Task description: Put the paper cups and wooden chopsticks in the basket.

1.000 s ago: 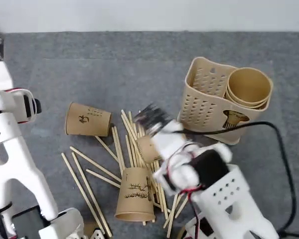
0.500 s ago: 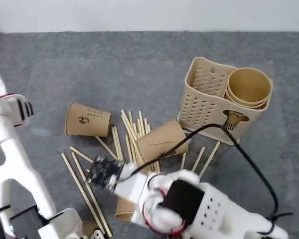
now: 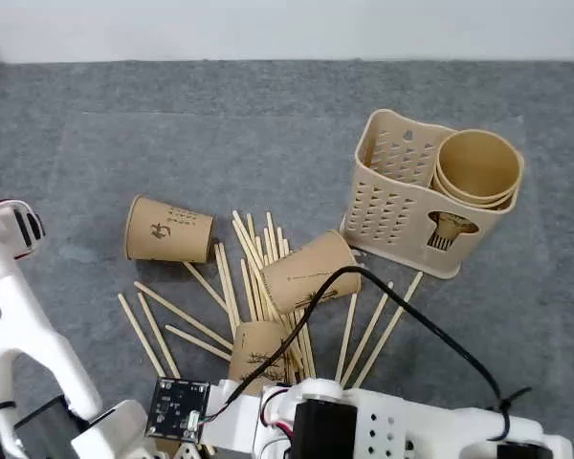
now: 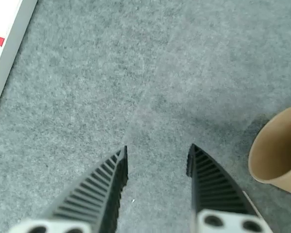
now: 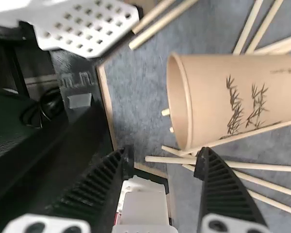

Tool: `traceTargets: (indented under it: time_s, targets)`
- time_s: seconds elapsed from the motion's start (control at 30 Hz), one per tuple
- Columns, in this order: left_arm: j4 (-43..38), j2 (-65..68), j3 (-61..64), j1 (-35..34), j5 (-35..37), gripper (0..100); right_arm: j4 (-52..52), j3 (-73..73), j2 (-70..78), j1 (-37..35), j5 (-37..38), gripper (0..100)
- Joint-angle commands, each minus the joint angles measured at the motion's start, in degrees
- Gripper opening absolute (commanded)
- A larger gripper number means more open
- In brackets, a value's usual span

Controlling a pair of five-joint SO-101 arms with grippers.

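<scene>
Partway through the tidy-up. Already in the beige plastic basket with holes (image 3: pixel 394 206): a stack of brown paper cups (image 3: pixel 478 167), sitting in one side of it. Other side most likely meant for the sticks.

Left to pick up from the grey felt bench (image 3: pixel 220 143): three more cups and a heap of thin wooden chopsticks (image 3: pixel 252 277). Lying on its side at the edge of the heap, away from the basket: the brown paper cup with dark marks (image 3: pixel 169 229). Resting across the sticks, near the basket: a second tipped-over paper cup (image 3: pixel 311 273). Lying lowest in the high view, on top of some sticks: the paper cup with a bamboo drawing (image 5: pixel 233 102).

Right jaws: partly open, holding nothing, hanging just beside the open mouth of the bamboo cup. Left jaws: open too, holding nothing, over bare grey felt, with the rim of a cup (image 4: pixel 279 155) off to one side.

Looks like the step in hand: getting the bamboo cup. Next, probably: slide one jaw inside the mouth and the other outside, over the rim, then pinch softly so as not to squash the paper. Need to miss the sticks under the cup, or risk dragging them along. Then lift, carry over to the basket and drop onto the stack.
</scene>
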Motion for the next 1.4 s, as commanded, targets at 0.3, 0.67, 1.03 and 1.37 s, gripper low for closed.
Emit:
traceTargets:
  time_s: [0.3,0.67,1.03,1.37]
  targets:
    - [-0.79,-2.2,-0.22,-0.26,-0.53,20,-12.18,8.7,-0.31,11.47,6.07,21.7]
    - [-1.23,-2.2,1.63,-0.26,-0.53,20,-18.24,14.42,-0.92,17.1,6.07,21.6]
    - [-1.14,-2.2,1.8,-0.26,-0.53,20,-24.4,14.33,-0.92,20.0,5.89,21.6]
    - [-1.05,-2.2,1.89,-0.26,-0.53,20,-29.05,15.03,-0.4,20.0,5.71,21.6]
